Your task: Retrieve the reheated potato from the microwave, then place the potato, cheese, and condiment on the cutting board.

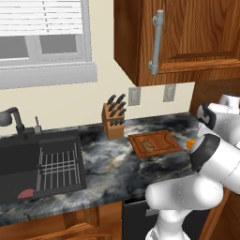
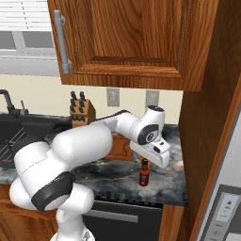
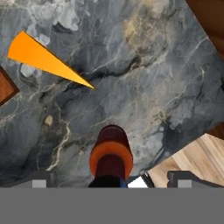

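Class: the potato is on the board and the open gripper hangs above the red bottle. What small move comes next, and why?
Probably lower straight down. The gripper is open, above the bottle, whose cap sits between the fingertips but not low enough to grip.

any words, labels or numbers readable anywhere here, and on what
None can be read.
condiment bottle: no legible label; its label, if any, is too small to make out.
appliance panel: small button marks, too blurred to read.
knife block, cutting board, cheese: no text.
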You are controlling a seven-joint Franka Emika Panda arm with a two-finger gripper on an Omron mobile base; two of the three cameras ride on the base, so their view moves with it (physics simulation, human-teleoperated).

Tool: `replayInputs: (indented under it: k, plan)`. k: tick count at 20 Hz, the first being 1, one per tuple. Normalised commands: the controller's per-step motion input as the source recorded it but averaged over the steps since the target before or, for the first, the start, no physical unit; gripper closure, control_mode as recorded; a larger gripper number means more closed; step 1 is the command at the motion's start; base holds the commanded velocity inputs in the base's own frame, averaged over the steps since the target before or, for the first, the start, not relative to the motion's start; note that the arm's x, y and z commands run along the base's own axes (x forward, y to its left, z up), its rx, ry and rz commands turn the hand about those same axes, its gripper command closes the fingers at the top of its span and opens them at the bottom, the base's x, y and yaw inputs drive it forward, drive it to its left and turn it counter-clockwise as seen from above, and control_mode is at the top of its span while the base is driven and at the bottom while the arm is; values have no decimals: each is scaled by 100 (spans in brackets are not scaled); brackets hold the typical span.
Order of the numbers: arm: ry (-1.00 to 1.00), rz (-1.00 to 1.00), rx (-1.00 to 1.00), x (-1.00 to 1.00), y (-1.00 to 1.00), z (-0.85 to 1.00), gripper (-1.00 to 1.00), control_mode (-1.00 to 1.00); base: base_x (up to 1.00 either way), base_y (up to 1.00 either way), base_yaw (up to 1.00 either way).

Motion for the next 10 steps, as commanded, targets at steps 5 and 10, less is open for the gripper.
replayInputs:
  k: [5,10]
  plan:
    - [0,0,1,-4,3,0,-100,-100,0,0,0]
    - [0,0,0,-6,0,0,-100,-100,0,0,0]
